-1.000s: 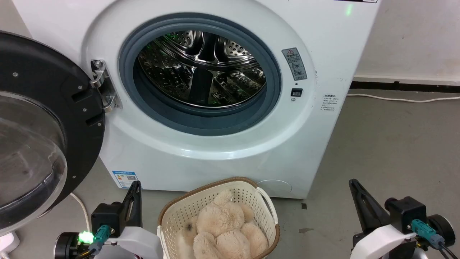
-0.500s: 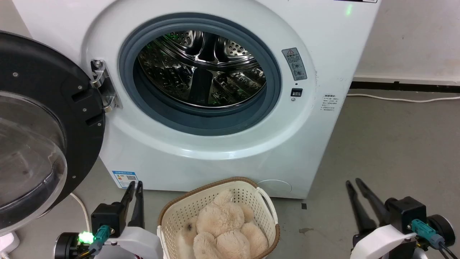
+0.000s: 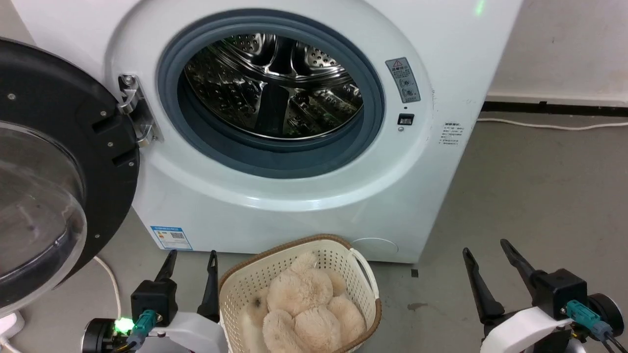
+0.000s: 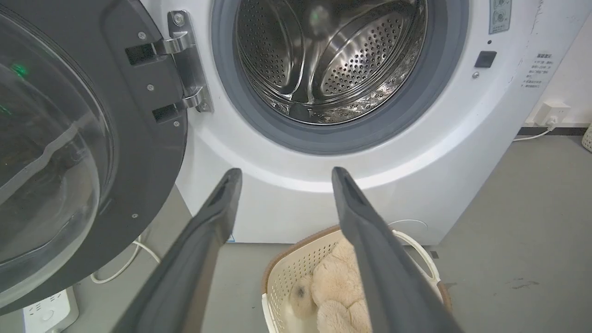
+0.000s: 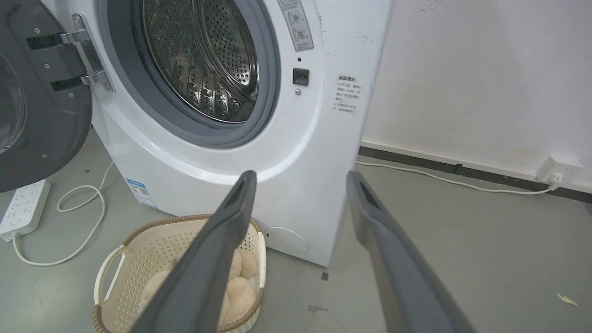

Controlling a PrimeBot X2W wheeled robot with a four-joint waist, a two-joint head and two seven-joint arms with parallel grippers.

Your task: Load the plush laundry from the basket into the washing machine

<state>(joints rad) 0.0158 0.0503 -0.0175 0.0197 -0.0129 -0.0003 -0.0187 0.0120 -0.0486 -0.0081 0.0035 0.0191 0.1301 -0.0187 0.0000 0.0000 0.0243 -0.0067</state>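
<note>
Head view, low down: left gripper [image 3: 192, 253] with both dark fingers spread apart, holding nothing. Same for right gripper [image 3: 484, 247]: fingers wide, nothing between them. Between the two grippers, on the grey floor [image 3: 539, 196]: cream basket [image 3: 255, 287] with holes and a brown rim, just beside the left gripper's right finger, well apart from the right gripper. White handle [image 3: 365, 272] on the basket's side toward the right gripper. Inside the basket, the fluffy beige plush toy [image 3: 304, 304], round furry lumps piled up, one small dark spot on the side toward the left gripper. No touch from either gripper. Ahead of both grippers, past the basket: big white washing machine [image 3: 294, 215], round mouth open, grey rubber ring [image 3: 274, 164] around it, shiny steel drum [image 3: 274, 88] with little holes inside. Ahead and to the left of the left gripper: black-rimmed glass door [image 3: 59, 162], swung wide open on its metal hinge [image 3: 135, 115]. Left wrist view: basket and toy partly behind the right finger, drum up ahead above the fingertips. Right wrist view: basket below the left finger, white power strip [image 5: 23, 208] and looped white cord [image 5: 83, 222] on the floor far to the left, pale wall [image 5: 462, 69] and a wall socket [image 5: 559, 169] off to the right.
</note>
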